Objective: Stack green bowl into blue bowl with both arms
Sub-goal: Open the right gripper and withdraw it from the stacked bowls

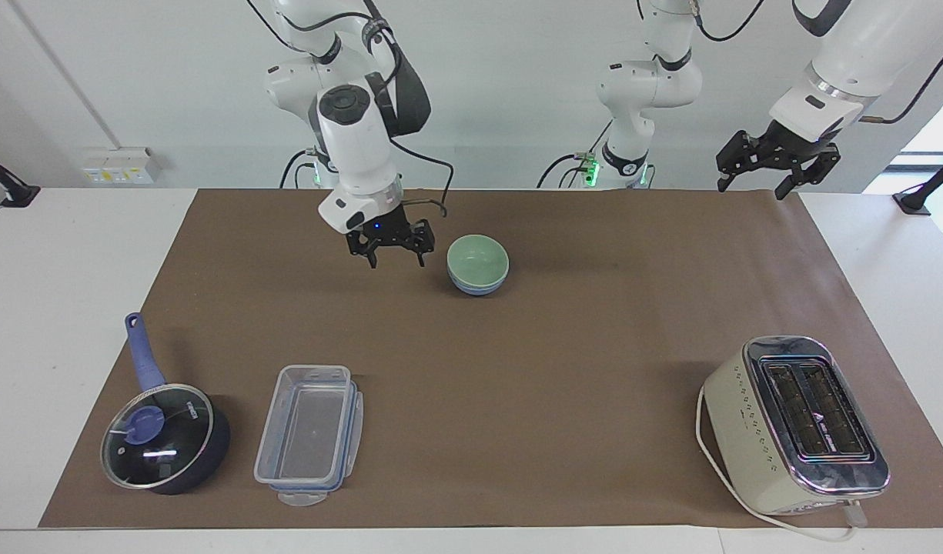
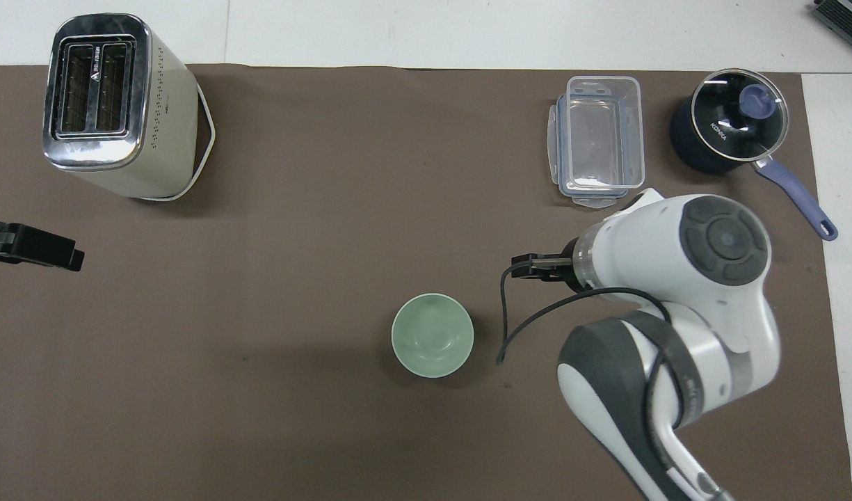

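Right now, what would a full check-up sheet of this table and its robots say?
Surface: brown mat on a white table.
Job's things: green bowl nested in blue bowl, nearer the robots than the clutter.
Clutter: toaster toward the left arm's end; clear container and lidded saucepan toward the right arm's end.
Grippers: right gripper open, empty, raised over bare mat beside the bowls; left gripper open, empty, waiting over the mat's corner.
Cables: black cable loops from the right wrist; toaster cord around its base.
Surroundings: white wall, socket plate.
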### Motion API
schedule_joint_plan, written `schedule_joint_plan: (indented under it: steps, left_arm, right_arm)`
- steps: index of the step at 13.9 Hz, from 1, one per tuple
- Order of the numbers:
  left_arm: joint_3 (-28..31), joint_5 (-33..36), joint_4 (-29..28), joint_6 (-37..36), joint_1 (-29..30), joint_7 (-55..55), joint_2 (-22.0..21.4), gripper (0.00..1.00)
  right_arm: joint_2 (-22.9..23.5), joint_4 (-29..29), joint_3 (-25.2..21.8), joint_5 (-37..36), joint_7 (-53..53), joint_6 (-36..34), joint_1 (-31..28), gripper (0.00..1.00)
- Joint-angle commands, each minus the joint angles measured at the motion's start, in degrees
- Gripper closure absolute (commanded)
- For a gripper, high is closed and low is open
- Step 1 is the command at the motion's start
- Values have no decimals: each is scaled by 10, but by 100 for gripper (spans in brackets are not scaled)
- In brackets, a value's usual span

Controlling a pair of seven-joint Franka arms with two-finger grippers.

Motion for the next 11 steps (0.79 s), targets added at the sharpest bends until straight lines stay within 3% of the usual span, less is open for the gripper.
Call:
schedule_joint_plan:
  steps: [1, 7, 11]
  left_arm:
    - [3, 11, -1, -9, -4, -6, -7, 0]
    - [3, 12, -1, -9, -4, -6, -7, 0]
    - [3, 12, -1, -9, -4, -6, -7, 0]
  right_arm:
    - [-32, 17, 4, -6, -47, -63, -60, 0]
    - [-36, 114, 4, -20, -76, -173, -171, 0]
    - [-35, 187, 3, -35, -77, -230, -192, 0]
